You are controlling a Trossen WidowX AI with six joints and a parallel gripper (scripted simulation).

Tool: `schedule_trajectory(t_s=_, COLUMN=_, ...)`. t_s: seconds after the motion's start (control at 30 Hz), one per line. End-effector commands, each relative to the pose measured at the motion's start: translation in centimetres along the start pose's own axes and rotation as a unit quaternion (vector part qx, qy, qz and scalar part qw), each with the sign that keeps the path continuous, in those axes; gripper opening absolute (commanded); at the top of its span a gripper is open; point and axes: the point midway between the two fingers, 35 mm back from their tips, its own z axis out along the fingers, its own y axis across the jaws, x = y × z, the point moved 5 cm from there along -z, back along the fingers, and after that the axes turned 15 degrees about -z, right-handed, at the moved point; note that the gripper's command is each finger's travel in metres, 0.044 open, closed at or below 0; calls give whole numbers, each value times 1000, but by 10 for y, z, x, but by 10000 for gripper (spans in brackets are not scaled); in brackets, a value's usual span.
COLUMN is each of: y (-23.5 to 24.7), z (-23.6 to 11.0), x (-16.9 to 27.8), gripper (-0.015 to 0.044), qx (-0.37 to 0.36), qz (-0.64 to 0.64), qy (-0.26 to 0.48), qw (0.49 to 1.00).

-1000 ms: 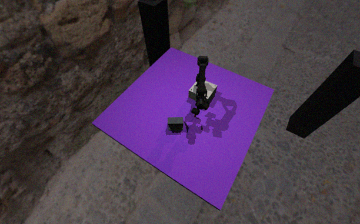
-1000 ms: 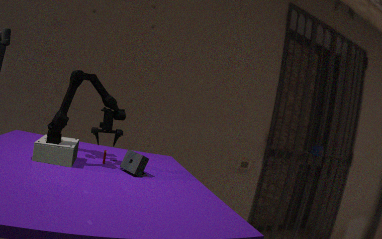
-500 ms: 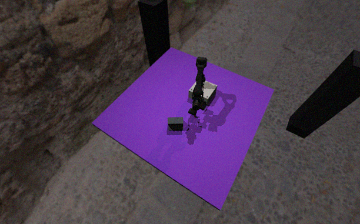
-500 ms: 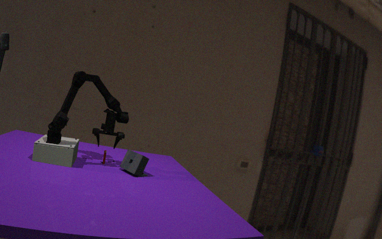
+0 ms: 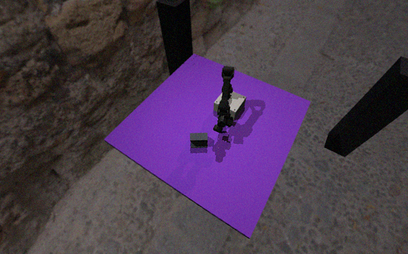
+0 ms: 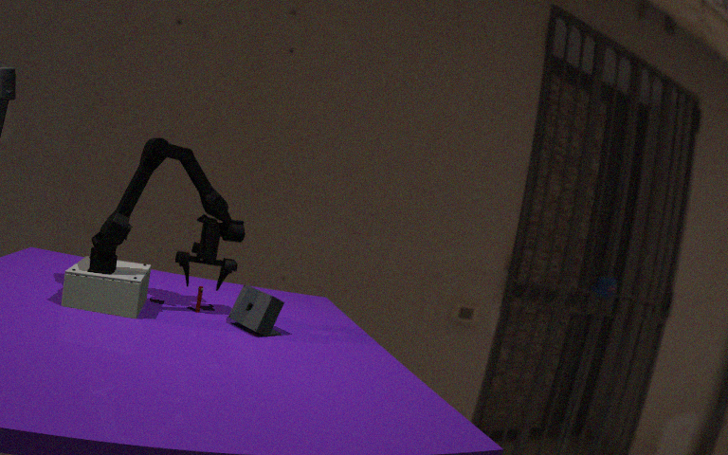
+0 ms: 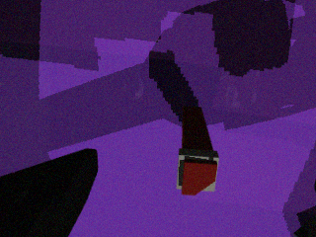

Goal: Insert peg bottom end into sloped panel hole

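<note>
A small red peg [image 6: 199, 298] [image 7: 197, 176] stands upright on the purple table [image 5: 172, 112] [image 6: 160, 375]; from above, its top looks square. My gripper [image 6: 203, 284] [image 5: 220, 128] is open and empty. It points down and hangs just above the peg, one finger on each side. In the wrist view the peg sits between the dark fingers, which show at the left and right edges. The grey sloped panel block [image 6: 257, 311] [image 5: 198, 139] lies just past the peg, and a dark hole [image 6: 249, 306] shows in its face.
The arm's grey base box [image 6: 104, 292] [image 5: 236, 102] stands behind the peg. Two tall black posts [image 5: 174, 32] [image 5: 380, 105] stand off the table. The table's far edge runs well behind the panel block.
</note>
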Motion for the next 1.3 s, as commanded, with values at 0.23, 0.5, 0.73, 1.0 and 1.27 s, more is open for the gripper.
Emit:
schedule_trajectory(t_s=0.23, y=2, z=22, x=0, gripper=440, qx=-5, qz=-2, qy=-2, qw=1000)
schedule_trajectory(t_s=0.5, y=4, z=34, x=0, gripper=440, qx=-5, qz=-2, qy=-2, qw=1000)
schedule_trajectory(t_s=0.73, y=4, z=37, x=0, gripper=440, qx=-5, qz=-2, qy=-2, qw=1000)
schedule_trajectory(t_s=1.0, y=3, z=33, x=0, gripper=230, qx=-2, qz=0, qy=0, qw=1000)
schedule_trajectory(t_s=1.27, y=3, z=33, x=0, gripper=20, qx=-2, qz=0, qy=0, qw=1000)
